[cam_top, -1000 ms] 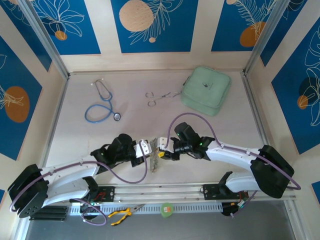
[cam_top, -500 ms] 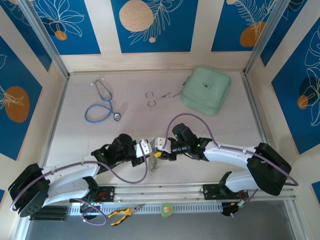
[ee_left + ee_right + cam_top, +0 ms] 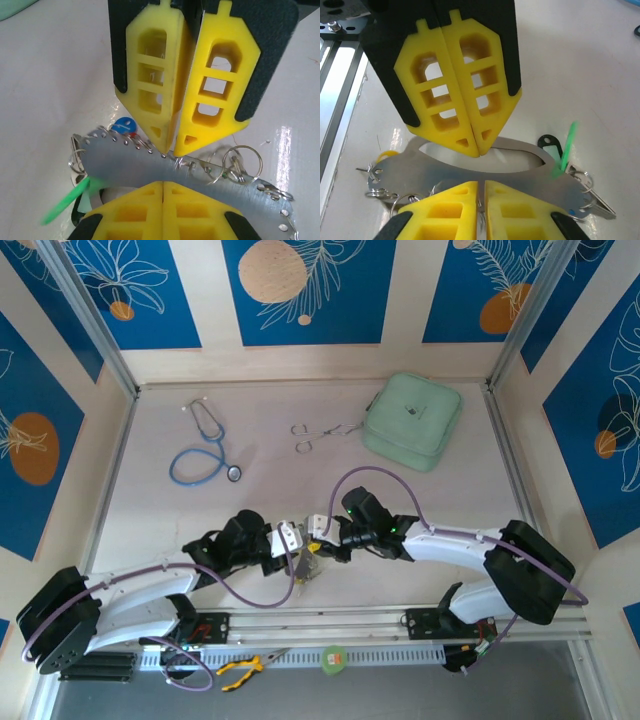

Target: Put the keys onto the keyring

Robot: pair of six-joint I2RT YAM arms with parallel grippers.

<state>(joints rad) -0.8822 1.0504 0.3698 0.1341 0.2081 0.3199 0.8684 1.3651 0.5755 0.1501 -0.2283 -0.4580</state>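
Near the front edge of the table point(image 3: 150, 510), centred, I see the keyring point(image 3: 130, 162) with the keys point(image 3: 122, 125) bunched against it. Left gripper point(image 3: 163, 184): jaws closed tight on one rim. Right gripper point(image 3: 481, 184): jaws pinched onto the opposite rim, fingertips almost meeting.

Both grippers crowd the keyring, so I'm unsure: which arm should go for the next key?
Right, probably. The left gripper is fully shut on the keyring, a steady holder. The right gripper at its other edge shows a slit between its fingers, so it should free more easily.
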